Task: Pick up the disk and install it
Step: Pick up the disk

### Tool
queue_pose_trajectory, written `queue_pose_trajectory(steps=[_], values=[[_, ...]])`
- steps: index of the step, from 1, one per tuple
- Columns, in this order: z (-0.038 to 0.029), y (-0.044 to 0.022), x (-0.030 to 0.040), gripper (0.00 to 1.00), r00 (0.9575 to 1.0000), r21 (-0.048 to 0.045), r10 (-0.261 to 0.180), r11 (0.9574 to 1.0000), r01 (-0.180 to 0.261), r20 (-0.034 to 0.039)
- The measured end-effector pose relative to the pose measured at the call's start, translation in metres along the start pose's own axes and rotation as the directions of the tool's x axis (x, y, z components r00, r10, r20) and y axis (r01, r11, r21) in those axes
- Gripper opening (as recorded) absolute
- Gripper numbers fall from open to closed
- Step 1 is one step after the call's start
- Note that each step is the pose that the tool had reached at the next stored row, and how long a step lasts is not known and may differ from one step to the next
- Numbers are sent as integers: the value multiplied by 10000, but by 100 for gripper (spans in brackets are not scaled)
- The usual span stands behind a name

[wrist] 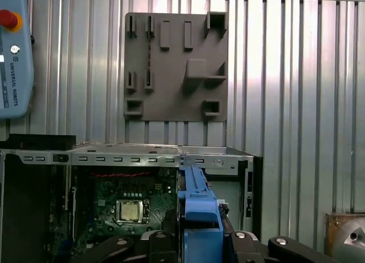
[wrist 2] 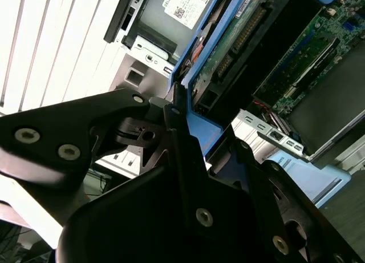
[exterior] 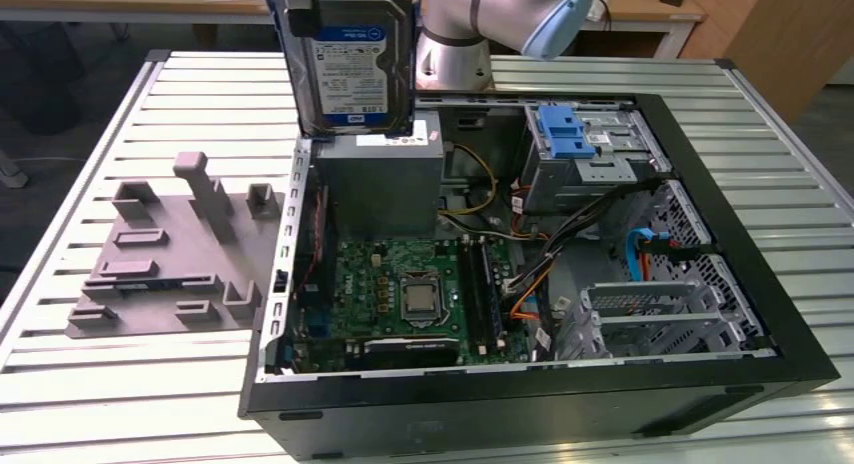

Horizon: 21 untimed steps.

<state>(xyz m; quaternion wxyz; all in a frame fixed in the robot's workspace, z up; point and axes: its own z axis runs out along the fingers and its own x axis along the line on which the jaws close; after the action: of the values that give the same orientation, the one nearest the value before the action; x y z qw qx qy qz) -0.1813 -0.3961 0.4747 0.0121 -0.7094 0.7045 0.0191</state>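
The black pincer (wrist: 199, 241) is closed on the flat silver metal disk (exterior: 350, 59), the one with a blue-and-white label and a blue plastic bracket around its edges. In both wrist views, the black fingers (wrist: 244, 240) press on the bracket from two sides.

In the exterior view the disk is up in the air and stands on its edge. It is over the far side of the big black open computer case (exterior: 534, 414). The case lies on the silver ribbed metal table (exterior: 120, 384). Right under the disk is the plain grey metal box (exterior: 378, 184) inside the case. The disk is not in its place yet.

What could go wrong:
- The pincer holds only the thin plastic edges, so the disk could slip out. It would then fall on the grey metal box or on the green board (exterior: 400, 284) full of small parts.
- The slot with the blue plastic latch (exterior: 577, 134) is off to the exterior view's right of the disk. If the disk goes in tilted, it could get stuck.
- Black and yellow wires (exterior: 587, 224) hang near that slot and could get caught or pushed.
- The disk could bump the rim of the case on its way down.

The grey plastic board (exterior: 160, 274) with small holders lies on the table beside the case, well away from the disk.
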Motion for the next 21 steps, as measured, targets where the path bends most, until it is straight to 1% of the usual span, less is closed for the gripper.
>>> queue_pose_trajectory(steps=[19, 21], values=[[-2, -203, 1, 36, 10000, 0, 0, 10000, 0, 0], [-2, -205, 2, 36, 10000, 1, 0, 10000, 0, 1]])
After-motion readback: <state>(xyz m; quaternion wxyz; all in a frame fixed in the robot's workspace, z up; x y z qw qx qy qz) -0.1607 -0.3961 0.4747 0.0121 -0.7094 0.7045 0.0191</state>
